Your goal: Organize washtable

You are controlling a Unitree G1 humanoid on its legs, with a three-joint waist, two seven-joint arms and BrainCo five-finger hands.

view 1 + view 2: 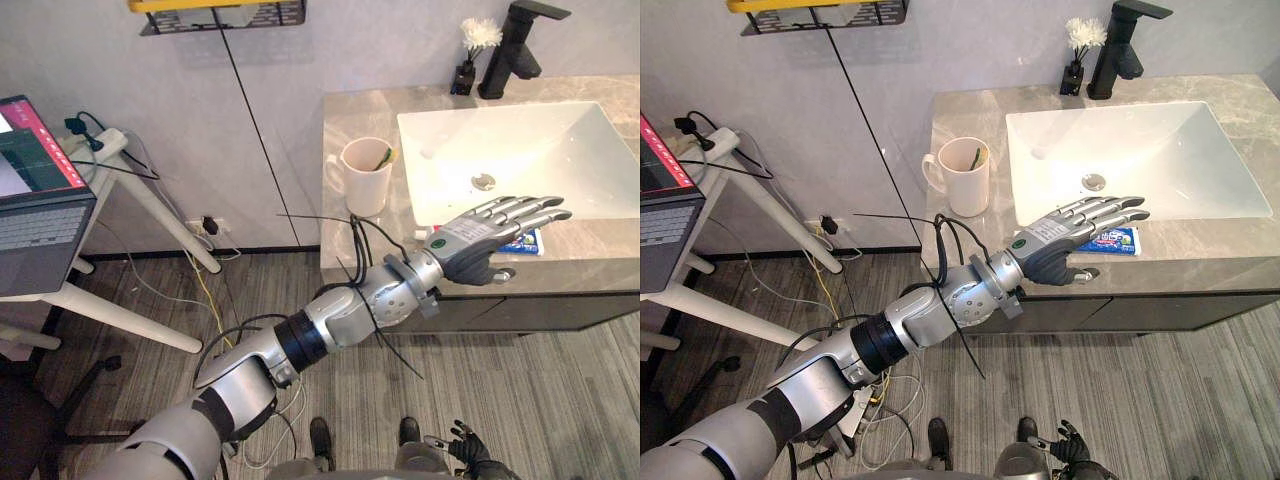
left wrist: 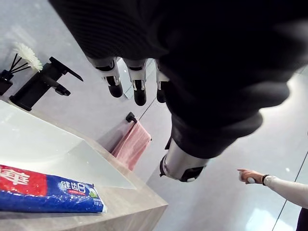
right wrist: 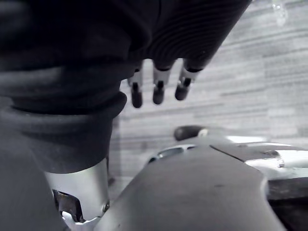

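Observation:
A blue and red toothpaste tube [image 1: 524,243] lies flat on the grey marble counter [image 1: 360,110], at its front edge below the white sink [image 1: 560,135]. My left hand [image 1: 480,245] hovers just over the tube's near end, fingers straight and open, holding nothing. The left wrist view shows the toothpaste tube [image 2: 48,195] under the fingertips [image 2: 139,94], apart from them. A cream mug [image 1: 366,175] with a toothbrush in it stands left of the sink. My right hand [image 1: 468,447] hangs low by the floor, fingers [image 3: 159,91] relaxed.
A black faucet [image 1: 515,45] and a small vase of white flowers [image 1: 470,55] stand behind the sink. A laptop [image 1: 35,200] sits on a white desk at the left. A wire shelf [image 1: 220,12] hangs on the wall. A pink towel [image 2: 132,144] and a person's hand [image 2: 252,176] are beyond the counter.

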